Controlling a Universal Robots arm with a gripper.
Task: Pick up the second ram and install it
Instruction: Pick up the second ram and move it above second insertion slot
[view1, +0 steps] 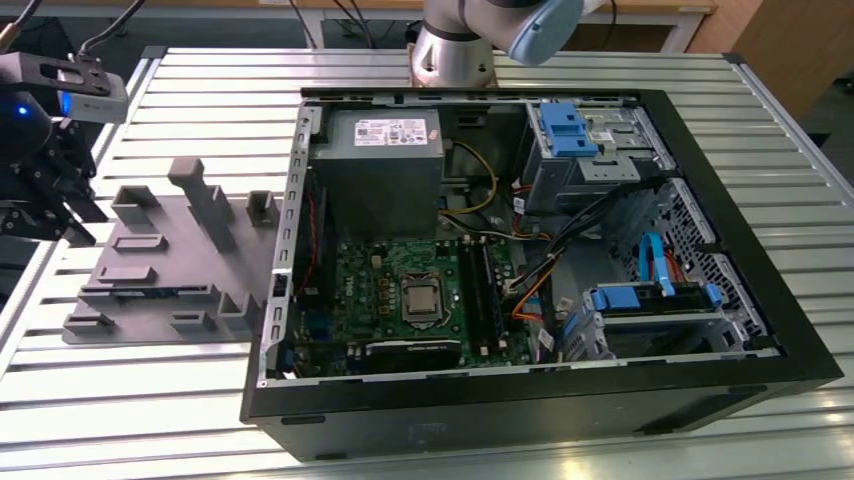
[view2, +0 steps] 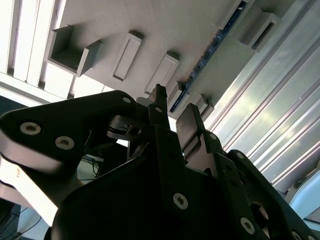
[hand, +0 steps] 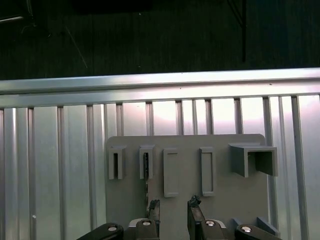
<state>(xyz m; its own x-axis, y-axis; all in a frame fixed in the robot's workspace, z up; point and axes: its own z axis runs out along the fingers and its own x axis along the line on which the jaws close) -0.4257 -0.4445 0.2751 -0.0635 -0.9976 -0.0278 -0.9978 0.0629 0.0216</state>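
Nothing legible anywhere; a white label (view1: 391, 130) sat by the far edge of the grey power supply (view1: 380, 190); its print was too small to read.

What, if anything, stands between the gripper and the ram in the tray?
Nothing visible does. In the second wrist view the open gripper faces the tray, and the ram lies on it just ahead, with only air between. The tray's blocks stand beside the ram, not over it.
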